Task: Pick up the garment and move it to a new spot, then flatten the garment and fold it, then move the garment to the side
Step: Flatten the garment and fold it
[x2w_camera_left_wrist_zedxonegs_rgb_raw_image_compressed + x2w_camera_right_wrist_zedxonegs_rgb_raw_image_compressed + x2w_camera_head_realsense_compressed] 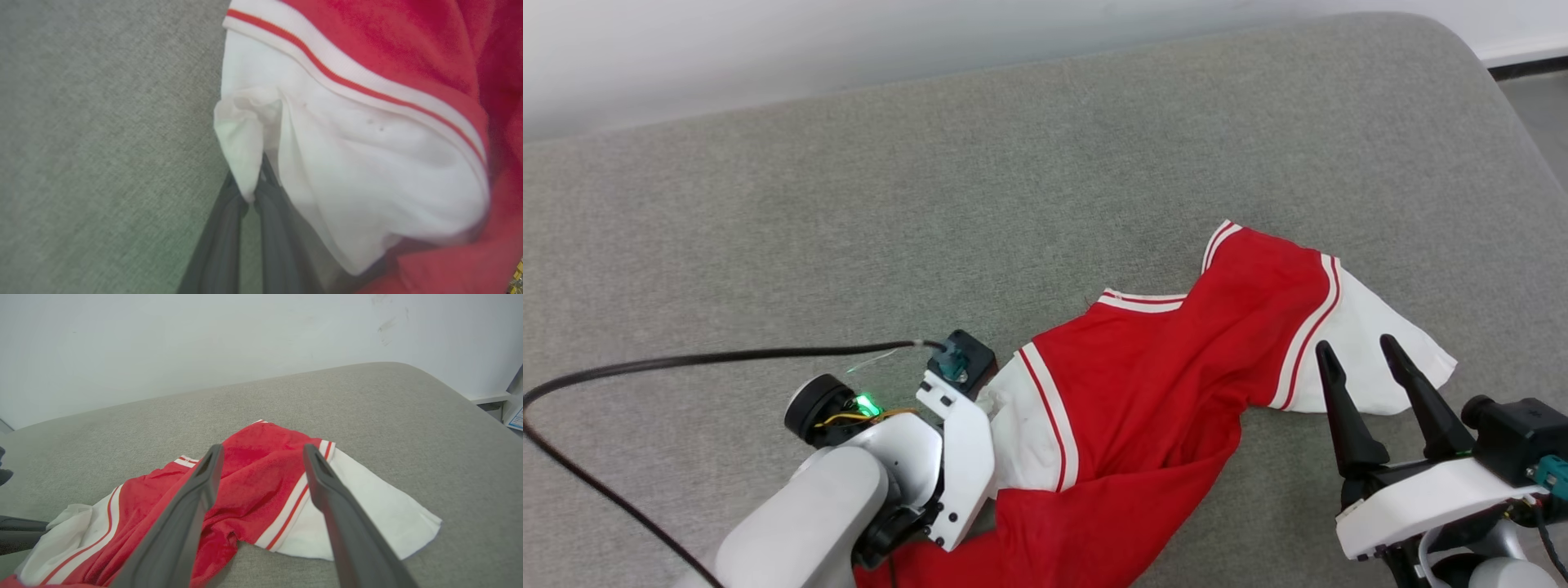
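L gripper (251, 183) pinches garment (1160, 384) sleeve edge; grey cushion (931, 204) wide beyond.

Bright, even light, faint shadows; the garment (367, 163) blurs close in the left wrist view.

jersey (1160, 384): on the cushion (1013, 188), right of the left gripper, ahead of the right gripper.
left gripper (250, 195): sleeve fold between its fingertips.
right gripper (1364, 359): other sleeve just beyond its fingertips.
cable (686, 359): leftward from left gripper.

Head looks down; wrists low; 3 share garment (1160, 392).
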